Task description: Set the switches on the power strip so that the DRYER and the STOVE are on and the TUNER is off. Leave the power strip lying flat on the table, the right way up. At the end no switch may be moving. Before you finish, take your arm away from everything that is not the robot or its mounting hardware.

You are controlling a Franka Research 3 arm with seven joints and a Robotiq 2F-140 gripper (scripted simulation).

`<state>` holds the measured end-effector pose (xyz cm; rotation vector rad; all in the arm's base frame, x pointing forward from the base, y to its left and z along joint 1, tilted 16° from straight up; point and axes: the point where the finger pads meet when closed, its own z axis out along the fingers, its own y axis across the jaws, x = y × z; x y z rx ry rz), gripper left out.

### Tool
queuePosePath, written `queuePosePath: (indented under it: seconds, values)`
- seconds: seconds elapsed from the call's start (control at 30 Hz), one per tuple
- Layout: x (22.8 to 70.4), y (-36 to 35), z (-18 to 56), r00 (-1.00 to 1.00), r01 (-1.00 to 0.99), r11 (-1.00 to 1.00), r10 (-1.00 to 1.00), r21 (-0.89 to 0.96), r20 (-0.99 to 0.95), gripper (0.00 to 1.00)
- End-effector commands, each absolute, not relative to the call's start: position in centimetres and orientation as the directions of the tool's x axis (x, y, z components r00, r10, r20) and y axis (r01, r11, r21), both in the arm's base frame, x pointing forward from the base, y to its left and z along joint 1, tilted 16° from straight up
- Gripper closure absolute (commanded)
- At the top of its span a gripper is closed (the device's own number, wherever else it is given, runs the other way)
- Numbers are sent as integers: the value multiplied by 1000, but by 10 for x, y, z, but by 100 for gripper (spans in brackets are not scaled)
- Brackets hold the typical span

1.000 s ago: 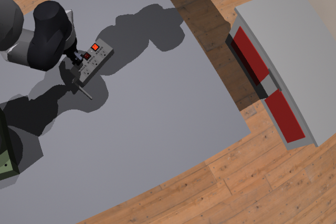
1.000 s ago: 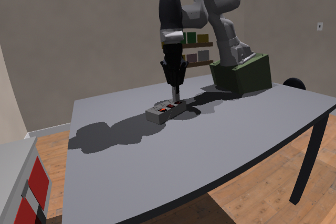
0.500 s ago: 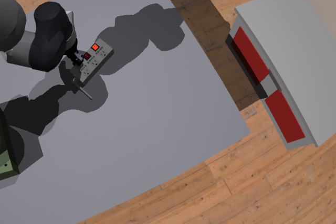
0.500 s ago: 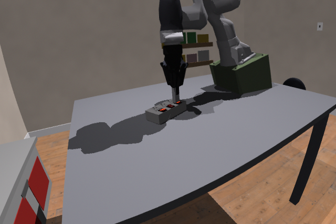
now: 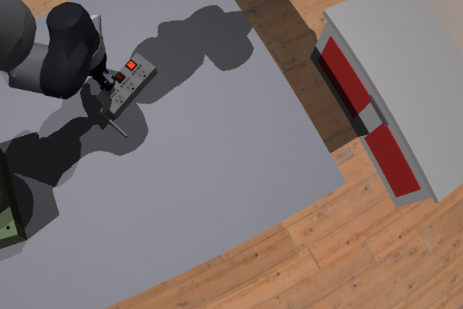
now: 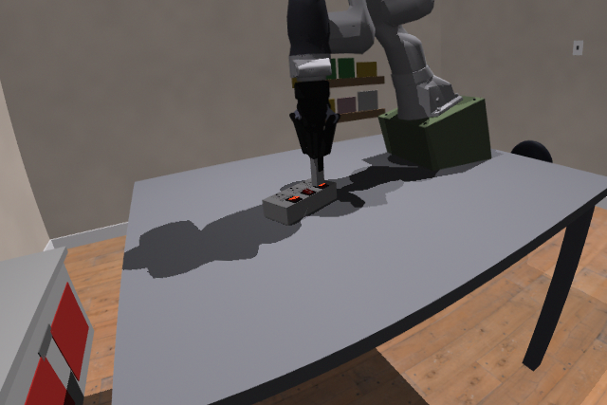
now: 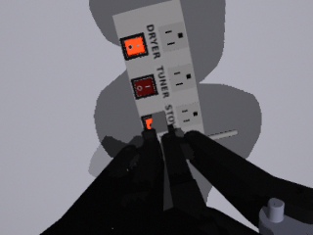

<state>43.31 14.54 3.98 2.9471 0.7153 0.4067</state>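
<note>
A grey power strip [image 5: 127, 84] lies flat on the table, right way up, with three rocker switches beside three sockets. In the wrist view the DRYER switch [image 7: 135, 46] glows bright orange. The TUNER switch [image 7: 144, 86] is dark red. The STOVE switch [image 7: 149, 121] shows bright orange, partly hidden by my fingertips. My gripper [image 7: 160, 121] is shut with nothing between the fingers, its tips right at the STOVE switch. It also shows in the exterior view [image 6: 317, 175], pointing straight down onto the strip's end [image 6: 300, 199].
A short grey cord stub [image 5: 119, 128] sticks out of the strip's near end. The arm's green base block [image 6: 436, 135] stands at the table's back. A grey cabinet with red drawers [image 5: 388, 85] stands off the table's side.
</note>
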Motion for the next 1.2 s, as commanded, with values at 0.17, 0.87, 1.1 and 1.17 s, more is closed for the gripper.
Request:
queuePosePath:
  seconds: [0.17, 0.87, 1.1, 1.17]
  values:
    - [433, 145, 42, 859, 432, -891, 453, 137, 239, 100]
    - [423, 146, 77, 859, 432, -891, 453, 137, 239, 100]
    - [423, 146, 77, 859, 432, -891, 453, 137, 239, 100]
    - [423, 146, 77, 859, 432, -891, 453, 137, 239, 100]
